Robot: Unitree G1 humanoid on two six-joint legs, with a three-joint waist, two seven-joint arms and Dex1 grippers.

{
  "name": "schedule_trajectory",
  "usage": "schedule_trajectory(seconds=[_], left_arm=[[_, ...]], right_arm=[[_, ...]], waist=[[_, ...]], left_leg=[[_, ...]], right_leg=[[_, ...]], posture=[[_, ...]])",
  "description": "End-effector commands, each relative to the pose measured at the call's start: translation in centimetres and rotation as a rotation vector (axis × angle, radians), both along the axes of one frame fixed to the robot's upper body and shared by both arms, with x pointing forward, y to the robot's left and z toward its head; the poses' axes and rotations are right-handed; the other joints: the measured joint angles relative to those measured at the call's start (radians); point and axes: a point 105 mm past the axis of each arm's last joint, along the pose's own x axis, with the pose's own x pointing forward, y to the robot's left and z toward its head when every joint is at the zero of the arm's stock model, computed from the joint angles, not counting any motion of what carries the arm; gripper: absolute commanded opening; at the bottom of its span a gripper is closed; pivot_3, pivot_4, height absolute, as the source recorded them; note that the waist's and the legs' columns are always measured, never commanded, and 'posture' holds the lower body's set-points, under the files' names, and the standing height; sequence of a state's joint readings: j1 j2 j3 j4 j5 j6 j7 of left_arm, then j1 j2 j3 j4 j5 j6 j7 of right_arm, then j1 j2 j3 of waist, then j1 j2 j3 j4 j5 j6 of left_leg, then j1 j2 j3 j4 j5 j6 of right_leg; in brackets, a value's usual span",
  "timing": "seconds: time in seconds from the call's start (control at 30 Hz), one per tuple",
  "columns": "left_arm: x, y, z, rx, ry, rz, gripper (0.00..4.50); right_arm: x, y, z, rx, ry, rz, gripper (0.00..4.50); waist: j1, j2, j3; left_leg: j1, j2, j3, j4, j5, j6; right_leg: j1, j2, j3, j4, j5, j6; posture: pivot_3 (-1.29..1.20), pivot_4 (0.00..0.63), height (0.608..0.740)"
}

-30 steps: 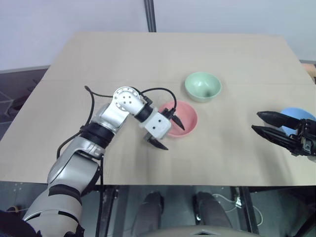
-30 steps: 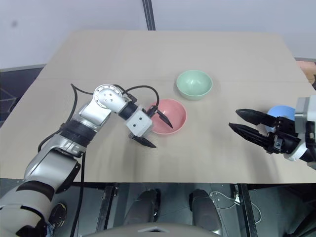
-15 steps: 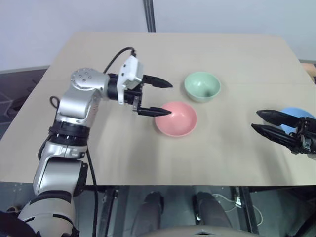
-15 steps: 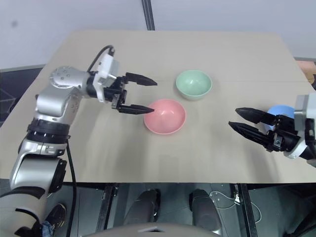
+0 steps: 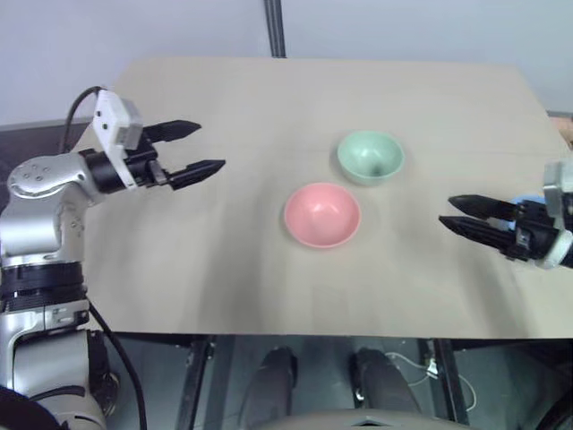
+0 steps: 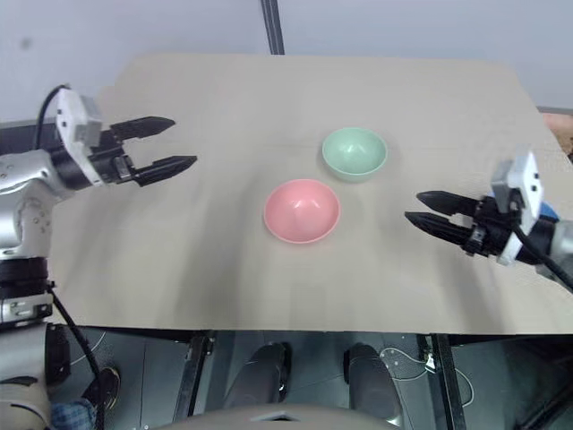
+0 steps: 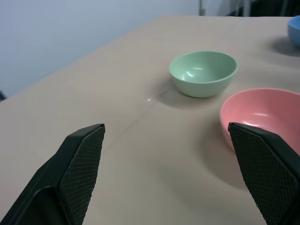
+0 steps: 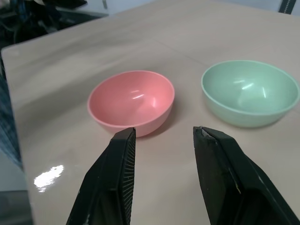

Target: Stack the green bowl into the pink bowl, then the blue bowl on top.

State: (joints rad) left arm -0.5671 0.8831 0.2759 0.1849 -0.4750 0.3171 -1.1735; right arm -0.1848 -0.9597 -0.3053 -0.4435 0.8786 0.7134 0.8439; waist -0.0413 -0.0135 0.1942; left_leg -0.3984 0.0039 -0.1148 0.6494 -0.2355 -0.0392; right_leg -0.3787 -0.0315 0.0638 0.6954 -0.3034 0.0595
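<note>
The pink bowl (image 5: 322, 215) sits upright near the table's middle. The green bowl (image 5: 370, 157) stands just behind it to the right, a small gap between them. Behind my right hand a sliver of the blue bowl (image 5: 530, 201) shows; it also appears in the left wrist view as the blue bowl (image 7: 294, 29). My left gripper (image 5: 211, 146) hangs open and empty over the table's left part, well away from the bowls, pointing toward them. My right gripper (image 5: 446, 210) is open and empty to the right of the pink bowl, aimed at both bowls (image 8: 131, 101).
The light wooden table (image 5: 269, 98) is bare apart from the three bowls. A grey wall with a dark vertical post (image 5: 276, 27) rises beyond the far edge. The table's front edge runs well short of both hands.
My left arm has swung up and far to the left, away from the pink bowl, and the wrist has rolled. My right gripper has crept leftward and now covers most of the blue bowl.
</note>
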Motion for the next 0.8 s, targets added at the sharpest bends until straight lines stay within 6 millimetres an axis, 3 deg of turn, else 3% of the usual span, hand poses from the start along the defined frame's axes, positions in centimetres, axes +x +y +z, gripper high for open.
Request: schedule_trajectory(seconds=[0.03,0.17,0.3,0.6,0.8], left_arm=[[-1.1,0.6,1.8,-0.001,-0.065,0.005,4.45],[-2.4,0.0,1.9,-0.04,-0.026,-0.081,4.45],[-2.8,-0.2,1.8,-0.027,-0.008,-0.113,4.45],[-3.1,-0.4,1.1,0.016,0.045,-0.178,4.45],[-2.9,-0.5,1.1,0.019,0.042,-0.186,4.45]], right_arm=[[1.9,1.1,-0.8,-0.095,0.016,0.0,2.06],[6.8,1.7,-3.3,-0.357,0.023,-0.085,2.06],[9.9,3.6,-2.9,-0.48,-0.137,-0.051,2.06],[13.7,8.7,-0.1,-0.578,-0.353,0.033,2.06],[14.2,9.6,-2.4,-0.725,-0.343,0.136,2.06]], waist=[[-0.001,0.001,0.0],[-0.011,0.001,0.001],[-0.009,0.002,0.002],[-0.029,0.002,0.002],[-0.027,0.002,0.002]], left_leg=[[0.0,0.0,0.0,0.0,0.0,0.0],[0.0,0.001,0.002,-0.001,0.0,0.0],[-0.002,0.0,0.001,-0.002,0.0,0.0],[-0.018,0.0,0.0,0.0,0.003,-0.005],[-0.018,-0.001,0.0,0.0,0.003,-0.005]], right_leg=[[0.0,0.0,0.0,0.0,0.0,0.0],[-0.001,0.0,0.001,0.0,0.0,0.0],[-0.004,0.0,0.0,0.0,0.0,0.0],[-0.021,0.0,0.0,0.003,0.001,-0.001],[-0.021,0.0,0.0,0.003,0.001,-0.001]], posture=[[0.0,0.15,0.74],[0.0,0.15,0.74],[0.0,0.15,0.74],[0.0,0.15,0.74],[0.0,0.15,0.74]])
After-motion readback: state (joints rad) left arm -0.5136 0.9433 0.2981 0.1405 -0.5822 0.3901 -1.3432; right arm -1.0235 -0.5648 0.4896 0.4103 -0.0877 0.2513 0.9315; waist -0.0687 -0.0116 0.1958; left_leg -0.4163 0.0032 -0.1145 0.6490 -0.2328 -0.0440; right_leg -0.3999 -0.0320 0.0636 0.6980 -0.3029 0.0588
